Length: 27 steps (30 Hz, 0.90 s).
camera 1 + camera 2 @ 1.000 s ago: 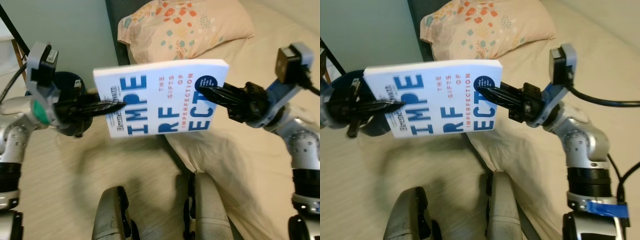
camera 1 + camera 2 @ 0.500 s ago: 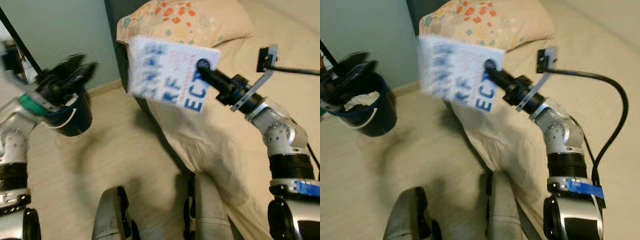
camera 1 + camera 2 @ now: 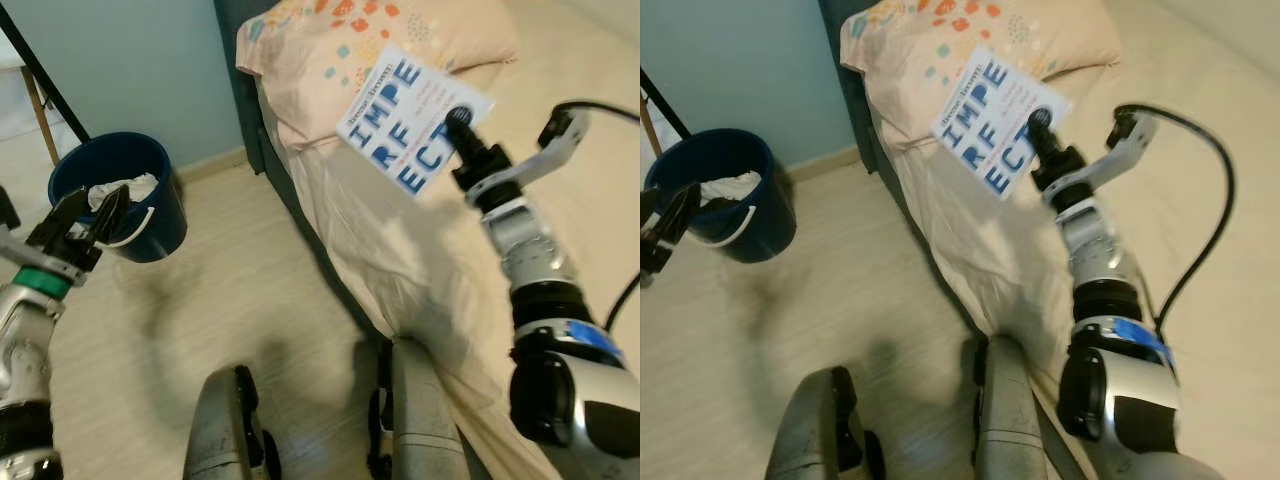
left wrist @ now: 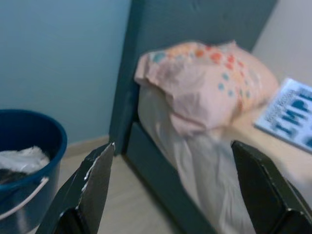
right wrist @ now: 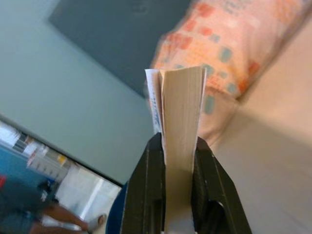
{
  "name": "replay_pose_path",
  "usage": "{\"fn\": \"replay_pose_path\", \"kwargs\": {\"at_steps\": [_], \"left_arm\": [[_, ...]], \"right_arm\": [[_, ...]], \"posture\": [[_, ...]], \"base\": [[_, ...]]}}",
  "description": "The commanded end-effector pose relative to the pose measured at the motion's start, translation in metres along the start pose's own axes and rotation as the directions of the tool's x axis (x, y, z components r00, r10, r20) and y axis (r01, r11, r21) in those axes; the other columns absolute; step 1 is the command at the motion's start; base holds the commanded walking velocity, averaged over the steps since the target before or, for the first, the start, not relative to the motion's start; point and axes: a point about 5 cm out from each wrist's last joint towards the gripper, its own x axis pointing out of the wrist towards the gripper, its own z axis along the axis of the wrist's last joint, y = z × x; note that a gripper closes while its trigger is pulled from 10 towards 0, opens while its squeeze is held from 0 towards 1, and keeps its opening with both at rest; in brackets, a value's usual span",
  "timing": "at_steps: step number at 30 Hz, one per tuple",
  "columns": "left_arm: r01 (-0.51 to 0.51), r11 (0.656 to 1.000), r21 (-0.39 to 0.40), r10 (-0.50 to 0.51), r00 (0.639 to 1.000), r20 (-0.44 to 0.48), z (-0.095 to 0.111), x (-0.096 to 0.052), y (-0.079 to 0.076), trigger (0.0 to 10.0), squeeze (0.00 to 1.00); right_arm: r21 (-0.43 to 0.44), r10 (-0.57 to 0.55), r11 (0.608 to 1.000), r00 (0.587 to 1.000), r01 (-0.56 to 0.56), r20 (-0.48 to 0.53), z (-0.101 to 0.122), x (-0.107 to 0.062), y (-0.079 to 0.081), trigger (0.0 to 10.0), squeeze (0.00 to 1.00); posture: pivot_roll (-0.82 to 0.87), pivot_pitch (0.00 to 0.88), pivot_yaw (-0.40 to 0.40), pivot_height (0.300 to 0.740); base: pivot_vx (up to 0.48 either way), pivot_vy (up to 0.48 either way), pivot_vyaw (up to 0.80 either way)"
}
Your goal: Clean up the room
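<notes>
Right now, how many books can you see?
1. The book is clamped in the right gripper, held over the bed just in front of the pillow. Others may lie outside the views.

You see the book (image 3: pixel 414 118) as a paperback: smooth, slightly glossy white cover with blue print, and matt cream page edges in the right wrist view. The pillow (image 3: pixel 350 45) is soft matt printed cloth; the bed sheet (image 3: pixel 420 250) is plain matt cloth, creased at the bed's edge. The bucket (image 3: pixel 135 200) is glossy dark blue plastic. The floor (image 3: pixel 230 290) reads as pale matt wood-grain boards. The right gripper (image 5: pixel 178 161) fingers are matt black.
</notes>
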Motion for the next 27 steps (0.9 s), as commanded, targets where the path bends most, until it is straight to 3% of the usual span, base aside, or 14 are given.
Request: {"fn": "replay_pose_path", "kwargs": {"at_steps": [1,5,6,8,10,17,18,20,25,26,27], "left_arm": [[-0.028,1.0,0.01,0.028,1.0,-0.005,0.004,-0.008,-0.001,10.0,0.0],[-0.035,0.999,0.035,0.035,0.999,0.01,0.015,-0.016,-0.008,10.0,0.0],[-0.033,0.998,0.056,0.032,0.999,0.024,0.027,-0.018,-0.017,10.0,0.0],[-0.031,0.998,0.061,0.03,0.999,0.027,0.03,-0.018,-0.019,10.0,0.0],[-0.028,0.997,0.069,0.024,0.998,0.058,0.045,-0.017,-0.027,10.0,0.0],[-0.021,0.997,0.075,0.016,0.998,0.069,0.057,-0.018,-0.04,10.0,0.0],[-0.009,0.997,0.079,0.003,0.997,0.073,0.064,-0.02,-0.045,10.0,0.0],[0.009,0.996,0.086,-0.015,0.998,0.067,0.074,-0.023,-0.054,10.0,0.0],[0.022,0.996,0.085,-0.026,0.999,0.048,0.082,-0.025,-0.061,10.0,0.0],[0.029,0.996,0.083,-0.033,0.998,0.048,0.084,-0.025,-0.063,10.0,0.0],[0.034,0.996,0.081,-0.038,0.998,0.047,0.086,-0.025,-0.065,10.0,0.0]], "right_arm": [[0.028,-0.029,0.999,0.998,0.027,0.062,0.006,0.002,-0.002,0.0,0.0],[0.037,-0.057,0.998,0.994,0.054,0.094,0.014,0.003,-0.005,0.0,0.0],[0.026,-0.085,0.996,0.989,0.082,0.125,0.024,0.004,-0.009,0.0,0.0],[0.025,-0.094,0.996,0.987,0.091,0.134,0.026,0.004,-0.01,0.0,0.0],[0.019,-0.103,0.995,0.981,0.101,0.164,0.039,0.005,-0.011,0.0,0.0],[0.002,-0.123,0.992,0.973,0.125,0.196,0.052,0.005,-0.013,0.0,0.0],[-0.003,-0.125,0.992,0.968,0.129,0.216,0.06,0.005,-0.013,0.0,0.0],[-0.005,-0.13,0.991,0.962,0.135,0.24,0.07,0.006,-0.012,0.0,0.0],[-0.004,-0.136,0.99,0.963,0.141,0.231,0.067,0.008,-0.011,0.0,0.0],[-0.002,-0.149,0.988,0.965,0.153,0.218,0.063,0.009,-0.011,1.0,0.0],[-0.002,-0.158,0.987,0.965,0.162,0.209,0.06,0.01,-0.01,1.0,0.0]], "posture": [[0.08,0.319,0.099,0.565],[0.13,0.385,0.124,0.565],[0.14,0.414,0.137,0.565],[0.14,0.414,0.137,0.565],[0.17,0.491,0.157,0.565],[0.17,0.513,0.161,0.565],[0.21,0.576,0.186,0.565],[0.22,0.6,0.199,0.565],[0.24,0.619,0.206,0.565],[0.26,0.633,0.21,0.565],[0.26,0.633,0.21,0.565]], "base": [[0.0,0.0,0.0],[0.0,0.0,0.0],[0.0,0.0,0.0],[0.0,0.0,0.0],[0.0,0.0,0.0],[0.0,0.0,0.0],[0.0,0.0,0.0],[0.0,0.0,0.0],[0.0,0.0,0.0],[0.0,0.0,0.0],[0.0,0.0,0.0]]}}
